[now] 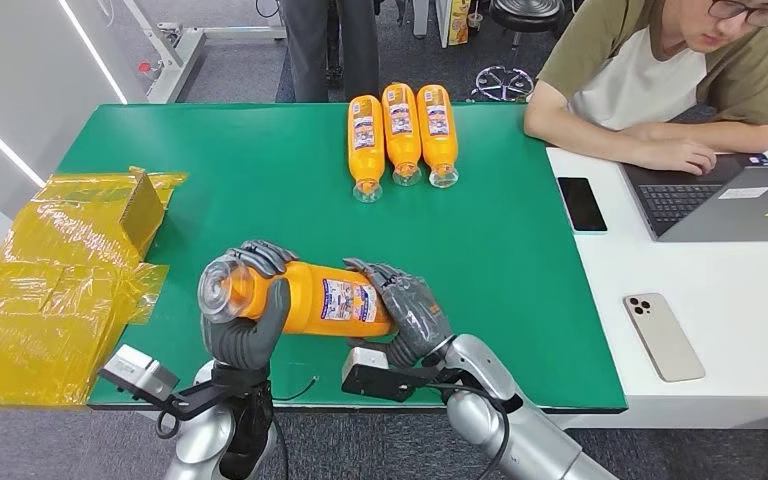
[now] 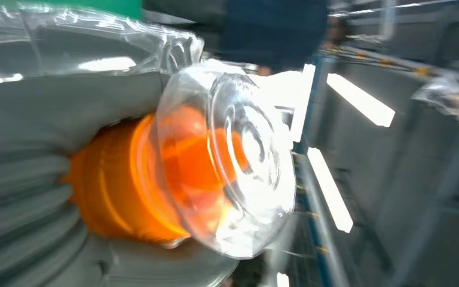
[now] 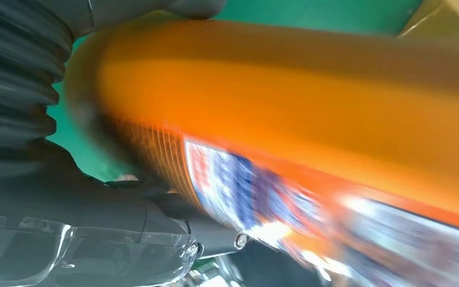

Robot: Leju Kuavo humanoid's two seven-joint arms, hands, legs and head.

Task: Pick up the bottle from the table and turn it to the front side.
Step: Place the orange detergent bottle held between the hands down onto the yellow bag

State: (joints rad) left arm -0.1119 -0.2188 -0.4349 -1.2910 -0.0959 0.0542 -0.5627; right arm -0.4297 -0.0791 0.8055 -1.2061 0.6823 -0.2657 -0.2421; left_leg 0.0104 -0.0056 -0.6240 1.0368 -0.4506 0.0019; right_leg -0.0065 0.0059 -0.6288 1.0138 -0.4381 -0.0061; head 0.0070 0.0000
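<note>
**Near the desk's front edge: bottle held at both ends**

At the front edge of the green desk [image 1: 520, 300], the left hand [image 1: 245, 325] wraps the clear-capped end of the orange bottle [image 1: 325, 298], while the right hand [image 1: 410, 315] clasps its base end. The bottle lies sideways, lifted between them, label [image 1: 350, 300] facing up. It looks full, so probably hefty; smooth plastic, rigid, likely slippery when rotated. The ribbed base and cap shoulder seem the surest holds. Three more bottles [image 1: 401, 135] lie near the far edge.

Bottle [image 3: 311, 113] label print blurred, its far end cut off
</note>
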